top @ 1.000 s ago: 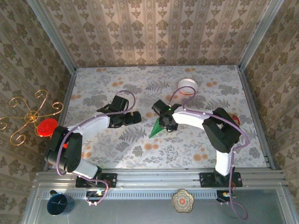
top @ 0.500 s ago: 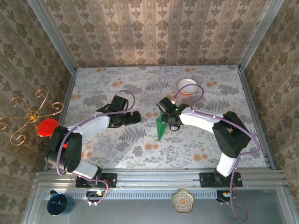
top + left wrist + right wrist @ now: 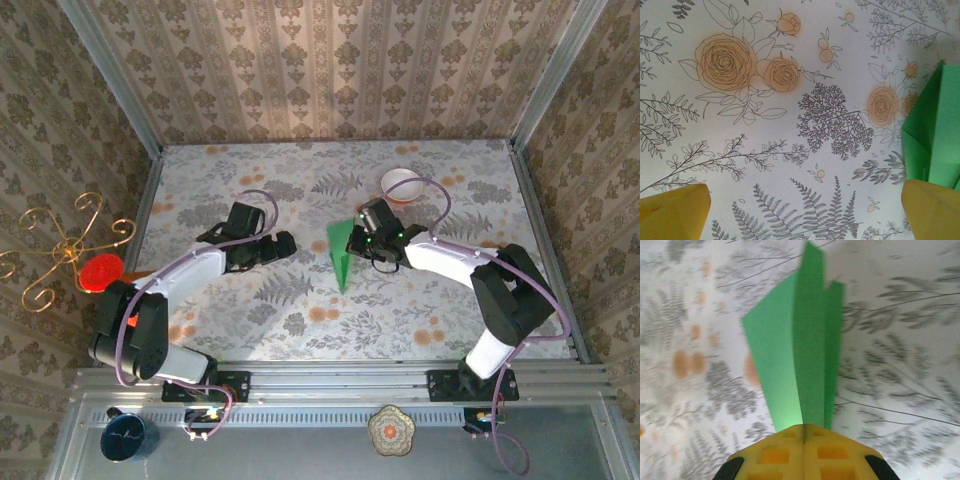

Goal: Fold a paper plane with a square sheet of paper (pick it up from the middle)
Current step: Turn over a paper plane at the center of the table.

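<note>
The right gripper (image 3: pixel 804 434) pinches the narrow bright-green folded paper plane (image 3: pixel 341 256) in the middle of the scene, apparently at its centre crease, pressing the layers together. The left gripper (image 3: pixel 283 243) hovers wide open just left of it, ready to help.

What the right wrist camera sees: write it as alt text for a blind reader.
The right gripper, its yellow jaws shut together at the bottom edge, pinches one end of the green paper plane. Its folded layers fan upward over the flower-printed table.
</note>
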